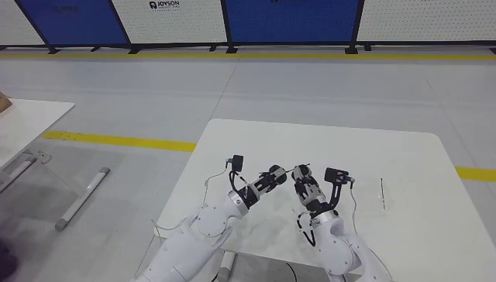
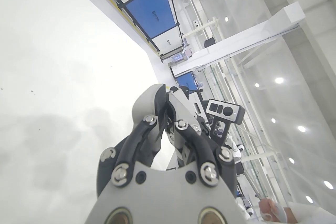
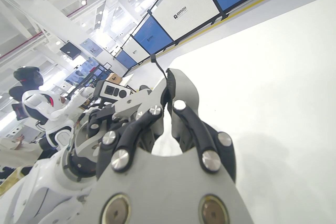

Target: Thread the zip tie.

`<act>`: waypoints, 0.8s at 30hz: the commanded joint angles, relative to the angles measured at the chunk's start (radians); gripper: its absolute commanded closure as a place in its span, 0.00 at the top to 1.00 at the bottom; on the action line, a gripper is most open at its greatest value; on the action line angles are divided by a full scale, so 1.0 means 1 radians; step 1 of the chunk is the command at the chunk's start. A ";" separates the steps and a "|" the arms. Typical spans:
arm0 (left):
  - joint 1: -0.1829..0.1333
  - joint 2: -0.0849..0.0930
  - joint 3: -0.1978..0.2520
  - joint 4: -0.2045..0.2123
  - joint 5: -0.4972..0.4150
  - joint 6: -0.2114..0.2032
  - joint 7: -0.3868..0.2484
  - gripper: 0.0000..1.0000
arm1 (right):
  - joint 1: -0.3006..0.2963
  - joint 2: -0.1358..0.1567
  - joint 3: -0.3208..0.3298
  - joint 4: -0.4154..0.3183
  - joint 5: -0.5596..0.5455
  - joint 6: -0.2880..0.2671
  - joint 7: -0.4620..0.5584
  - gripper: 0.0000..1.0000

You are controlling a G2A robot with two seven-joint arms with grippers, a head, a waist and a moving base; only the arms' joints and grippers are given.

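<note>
A thin black zip tie (image 3: 159,68) sticks out from between the fingertips of my right gripper (image 3: 169,79), which is shut on it; its square head end points up and away. In the top view both grippers meet above the front middle of the white table (image 1: 387,150). My left gripper (image 1: 277,177) and right gripper (image 1: 299,175) are nearly tip to tip, with a thin arc of strap (image 1: 288,171) between them. The left gripper (image 2: 164,95) is shut, a dark sliver of strap pinched between its pads. Only part of the strap is hidden by the fingers.
A second thin zip tie (image 1: 382,193) lies flat on the table to the right of the arms. There is bare tabletop behind the grippers and on the far right. The table's front edge is close under the arms.
</note>
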 commanded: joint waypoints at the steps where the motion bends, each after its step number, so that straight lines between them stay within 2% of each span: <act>1: -0.001 -0.001 0.002 0.001 0.005 0.004 0.009 0.36 | -0.002 0.001 0.002 -0.002 -0.002 -0.001 -0.001 0.00; 2: -0.001 -0.001 0.003 0.002 0.006 0.004 0.012 0.45 | -0.003 0.001 0.003 -0.002 -0.003 0.000 -0.001 0.00; 3: -0.001 -0.002 0.004 0.002 0.007 0.003 0.013 0.47 | -0.004 0.001 0.004 -0.003 -0.004 0.000 -0.002 0.00; 4: -0.001 -0.002 0.004 0.002 0.007 0.003 0.014 0.55 | -0.004 0.001 0.004 -0.003 -0.005 0.001 -0.002 0.00; 5: -0.001 -0.002 0.004 0.002 0.007 0.002 0.014 0.68 | -0.004 0.001 0.005 -0.003 -0.005 0.002 -0.003 0.00; 8: -0.001 -0.002 0.005 0.001 0.007 0.002 0.014 0.85 | -0.005 0.001 0.005 -0.004 -0.008 0.004 -0.007 0.00; 10: -0.001 -0.002 0.005 -0.002 0.006 0.002 0.015 0.89 | -0.004 0.000 0.005 -0.004 -0.011 0.008 -0.011 0.00; 11: -0.001 -0.003 0.005 -0.003 0.003 0.001 0.015 0.87 | -0.004 0.000 0.005 -0.004 -0.012 0.009 -0.013 0.00; 12: 0.000 -0.003 0.004 -0.004 0.000 0.000 0.016 0.81 | -0.004 0.000 0.005 -0.004 -0.011 0.012 -0.016 0.00; 15: 0.000 -0.002 0.000 -0.004 -0.004 0.000 0.015 0.50 | -0.003 -0.001 0.008 -0.004 -0.009 0.020 -0.022 0.00; 18: -0.001 -0.002 -0.005 -0.004 -0.009 -0.001 0.015 0.39 | -0.003 -0.001 0.013 -0.005 -0.006 0.022 -0.022 0.00; 19: -0.001 -0.002 -0.006 -0.004 -0.009 -0.001 0.014 0.30 | -0.003 -0.001 0.014 -0.006 -0.005 0.022 -0.021 0.00; 20: -0.001 -0.002 -0.007 -0.004 -0.010 0.000 0.014 0.26 | -0.004 -0.001 0.015 -0.006 -0.005 0.021 -0.021 0.00; 21: -0.001 -0.002 -0.007 -0.005 -0.011 0.000 0.014 0.16 | -0.005 0.000 0.016 -0.007 -0.005 0.021 -0.021 0.00; 22: -0.002 -0.002 -0.007 -0.005 -0.011 0.000 0.013 0.00 | -0.005 0.000 0.017 -0.008 -0.005 0.021 -0.020 0.00; 24: -0.003 -0.002 -0.007 -0.005 -0.012 0.002 0.013 0.00 | -0.006 0.000 0.018 -0.010 -0.004 0.021 -0.020 0.00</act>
